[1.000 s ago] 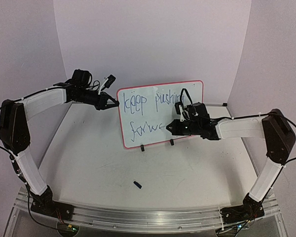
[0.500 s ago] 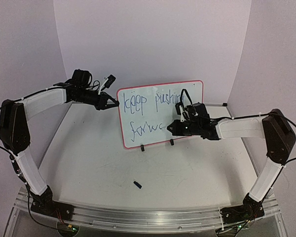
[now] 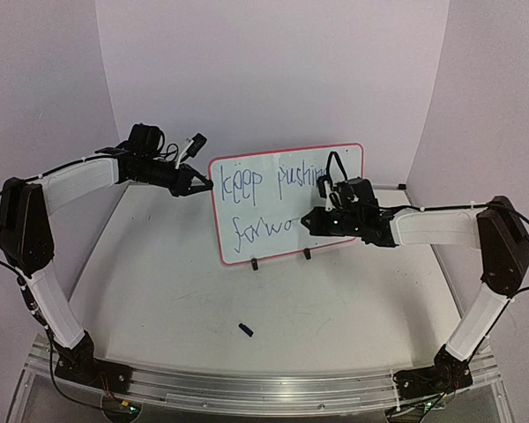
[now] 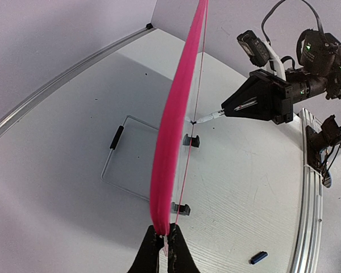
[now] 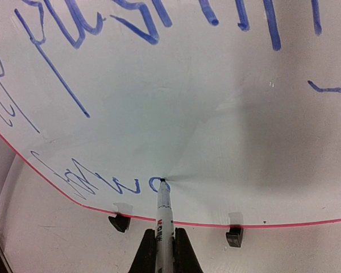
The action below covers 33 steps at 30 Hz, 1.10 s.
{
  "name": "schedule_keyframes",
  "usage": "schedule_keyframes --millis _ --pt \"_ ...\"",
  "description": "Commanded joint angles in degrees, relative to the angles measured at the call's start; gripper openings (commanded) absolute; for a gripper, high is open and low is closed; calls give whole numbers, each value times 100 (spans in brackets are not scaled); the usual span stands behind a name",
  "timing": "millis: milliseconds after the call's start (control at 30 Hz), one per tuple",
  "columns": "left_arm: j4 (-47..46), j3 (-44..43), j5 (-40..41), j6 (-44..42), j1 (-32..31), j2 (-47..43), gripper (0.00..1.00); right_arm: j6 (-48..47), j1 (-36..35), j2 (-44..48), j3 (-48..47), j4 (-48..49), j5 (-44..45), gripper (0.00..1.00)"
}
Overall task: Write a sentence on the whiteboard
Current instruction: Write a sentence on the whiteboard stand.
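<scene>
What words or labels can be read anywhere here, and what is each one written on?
"keep": start of the blue sentence, top line of the whiteboard.
"pushin": same line; its end is hidden behind the right arm in the view from above.
"forw" plus one unfinished round letter: lower line, at the tip of the marker.
Print on the marker barrel: too small to read.
</scene>
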<state>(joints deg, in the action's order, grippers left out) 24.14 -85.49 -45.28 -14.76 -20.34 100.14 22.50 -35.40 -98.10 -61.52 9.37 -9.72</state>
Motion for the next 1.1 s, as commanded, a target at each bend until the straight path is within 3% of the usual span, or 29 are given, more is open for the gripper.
schedule_keyframes --millis 0,1067 --pt "470 -59 59 -108 -120 16 0 -45 42 159 -230 179 222 0" --pt "475 -55 66 -114 -128 15 0 58 42 -320 39 30 354 0"
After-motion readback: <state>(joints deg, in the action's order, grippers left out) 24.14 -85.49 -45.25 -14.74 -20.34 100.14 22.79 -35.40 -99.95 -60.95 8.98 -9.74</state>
